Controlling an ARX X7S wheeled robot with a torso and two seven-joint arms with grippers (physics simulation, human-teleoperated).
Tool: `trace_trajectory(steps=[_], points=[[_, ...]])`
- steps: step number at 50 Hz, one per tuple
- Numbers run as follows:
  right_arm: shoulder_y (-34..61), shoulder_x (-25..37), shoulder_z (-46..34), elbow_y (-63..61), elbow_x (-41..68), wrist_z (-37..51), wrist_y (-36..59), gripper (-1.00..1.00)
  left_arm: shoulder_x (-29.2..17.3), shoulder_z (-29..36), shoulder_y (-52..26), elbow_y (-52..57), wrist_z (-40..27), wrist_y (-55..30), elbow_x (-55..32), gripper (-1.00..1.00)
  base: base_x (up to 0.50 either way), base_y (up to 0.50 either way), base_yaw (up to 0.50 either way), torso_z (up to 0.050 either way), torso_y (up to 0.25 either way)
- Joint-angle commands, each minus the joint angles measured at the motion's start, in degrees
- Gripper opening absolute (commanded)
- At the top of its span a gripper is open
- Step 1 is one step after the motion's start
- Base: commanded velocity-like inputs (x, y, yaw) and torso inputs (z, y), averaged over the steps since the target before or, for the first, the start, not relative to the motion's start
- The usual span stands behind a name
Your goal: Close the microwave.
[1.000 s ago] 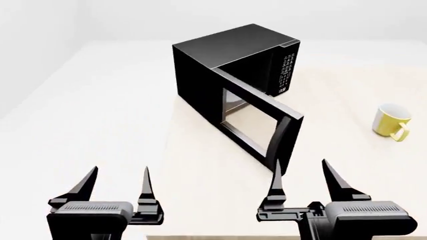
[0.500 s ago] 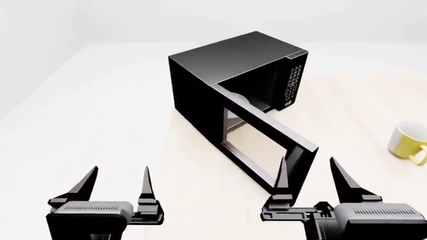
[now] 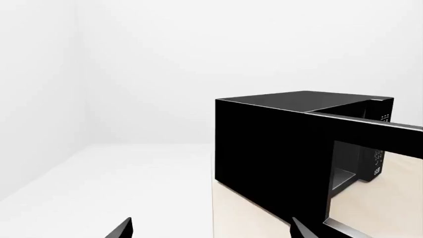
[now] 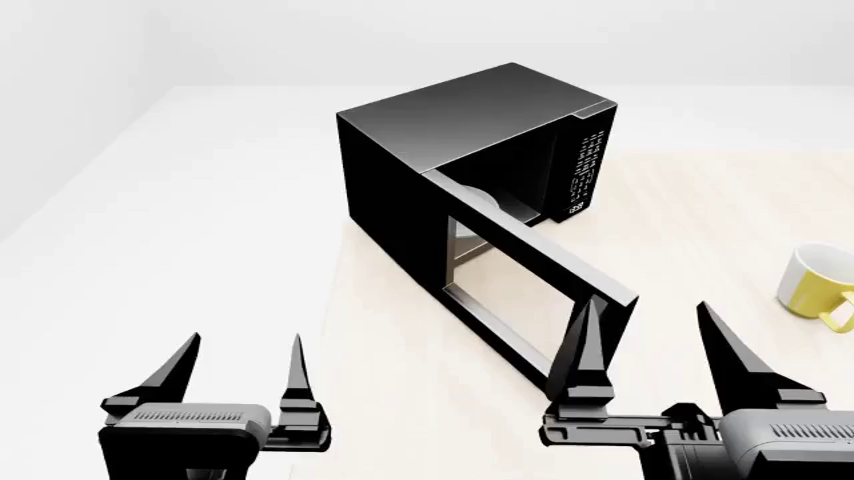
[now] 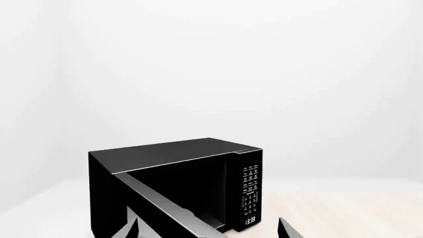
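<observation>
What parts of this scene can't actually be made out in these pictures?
- Yellow mug: cut off by the head view's right edge.
- Microwave handle: not visible in any view; the door shows only its outer side and top edge.
- Button panel markings: too small to read in the right wrist view.
- Left pincer: only its tips show at the left wrist view's lower edge.
- Right pincer: likewise, in the right wrist view.
</observation>
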Motion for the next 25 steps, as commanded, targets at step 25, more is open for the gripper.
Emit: trace_trajectory(steps=[25], points=[[17.65, 28.00, -15.61, -3.96, 22.47, 29.84, -3.89, 1.00, -0.58, 0.88, -0.47, -0.41, -0.82, 0.27, -0.08, 1.00, 0.08, 0.00, 0.00, 0.000, 0.000]])
